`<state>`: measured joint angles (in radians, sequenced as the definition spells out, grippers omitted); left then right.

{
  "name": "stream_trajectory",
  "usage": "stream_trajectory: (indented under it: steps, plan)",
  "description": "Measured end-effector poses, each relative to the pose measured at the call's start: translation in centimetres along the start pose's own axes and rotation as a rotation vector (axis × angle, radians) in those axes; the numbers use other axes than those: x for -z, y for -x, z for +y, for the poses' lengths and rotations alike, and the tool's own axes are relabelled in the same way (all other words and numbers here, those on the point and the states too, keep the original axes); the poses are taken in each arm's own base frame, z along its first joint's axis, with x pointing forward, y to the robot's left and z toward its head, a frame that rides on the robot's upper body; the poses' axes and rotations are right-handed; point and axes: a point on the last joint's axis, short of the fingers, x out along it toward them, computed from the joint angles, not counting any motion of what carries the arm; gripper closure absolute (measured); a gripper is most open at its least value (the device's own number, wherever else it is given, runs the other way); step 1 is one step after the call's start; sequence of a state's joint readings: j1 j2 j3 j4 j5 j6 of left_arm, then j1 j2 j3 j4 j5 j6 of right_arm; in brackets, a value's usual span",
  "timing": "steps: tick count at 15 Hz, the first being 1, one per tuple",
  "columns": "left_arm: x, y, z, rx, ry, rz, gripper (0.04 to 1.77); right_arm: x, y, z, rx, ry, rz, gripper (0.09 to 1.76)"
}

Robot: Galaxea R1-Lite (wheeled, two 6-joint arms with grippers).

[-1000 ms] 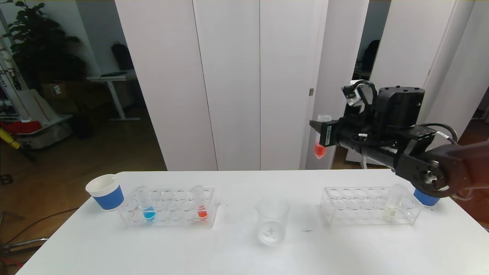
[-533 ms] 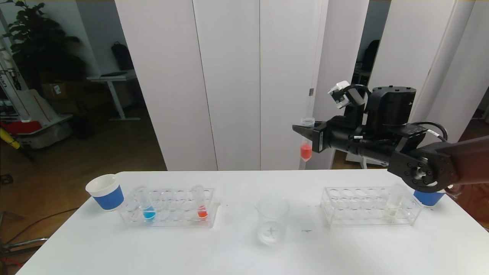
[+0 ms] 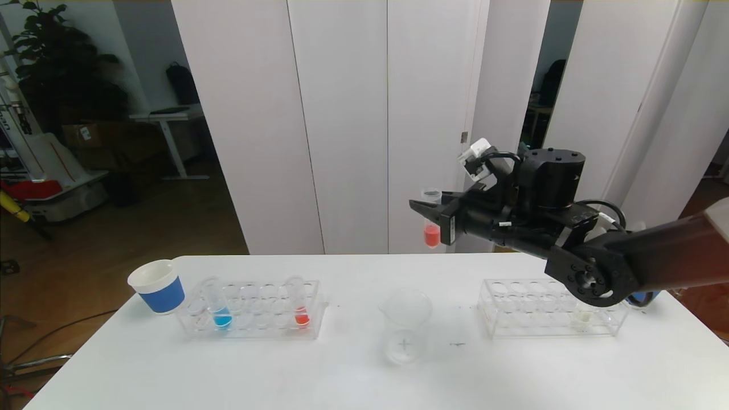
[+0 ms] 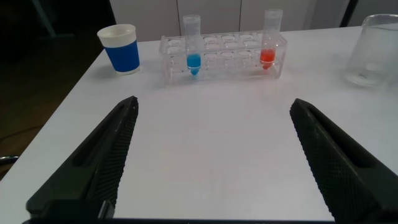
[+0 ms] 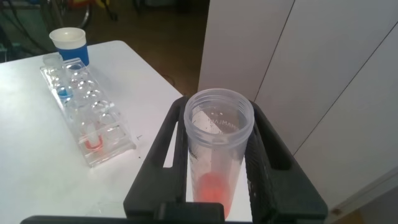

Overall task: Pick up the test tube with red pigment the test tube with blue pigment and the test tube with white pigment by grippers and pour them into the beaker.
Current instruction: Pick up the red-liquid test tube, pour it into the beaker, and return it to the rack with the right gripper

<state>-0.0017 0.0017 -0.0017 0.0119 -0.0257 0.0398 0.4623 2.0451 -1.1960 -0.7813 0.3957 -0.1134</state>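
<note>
One slim, light, slippery red-pigment tube (image 3: pixel 431 219) hung upright in the right tool (image 3: pixel 427 212), clamped just under its open rim, high above the tabletop (image 3: pixel 353 376) behind the beaker (image 3: pixel 405 326), while the left tool (image 4: pixel 214 155) gaped wide, holding nothing.

Before you: beaker (image 3: pixel 405 326) at table (image 3: pixel 353 376) centre. Left rack (image 3: pixel 253 309) to its left, cup (image 3: pixel 158 286) beyond that. Right rack (image 3: pixel 549 307) to beaker's right. Held tube (image 3: pixel 431 219) above, behind beaker.
</note>
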Motion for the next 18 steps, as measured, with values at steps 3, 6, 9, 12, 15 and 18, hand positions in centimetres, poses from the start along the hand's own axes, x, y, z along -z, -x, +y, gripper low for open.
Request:
stream_trajectory:
  steps: [3,6,9,12,15,18]
  plan:
    - [0.0,0.0,0.0,0.000,0.000,0.000,0.07,0.8,0.2,0.4,-0.057,0.092,-0.024,1.24]
    - [0.0,0.0,0.0,0.000,0.000,0.000,0.07,0.8,0.8,0.7,-0.123,0.170,-0.160,1.24]
    - [0.0,0.0,0.0,0.000,0.000,0.000,0.07,1.9,1.4,0.6,-0.177,0.291,-0.171,1.24]
    - [0.0,0.0,0.0,0.000,0.000,0.000,0.07,2.7,1.9,0.3,-0.239,0.423,-0.181,1.24]
    - [0.0,0.0,0.0,0.000,0.000,0.000,0.07,2.9,2.1,0.0,-0.288,0.570,-0.215,1.24]
    - [0.0,0.0,0.0,0.000,0.000,0.000,0.07,3.0,2.2,-0.3,-0.322,0.694,-0.233,1.24]
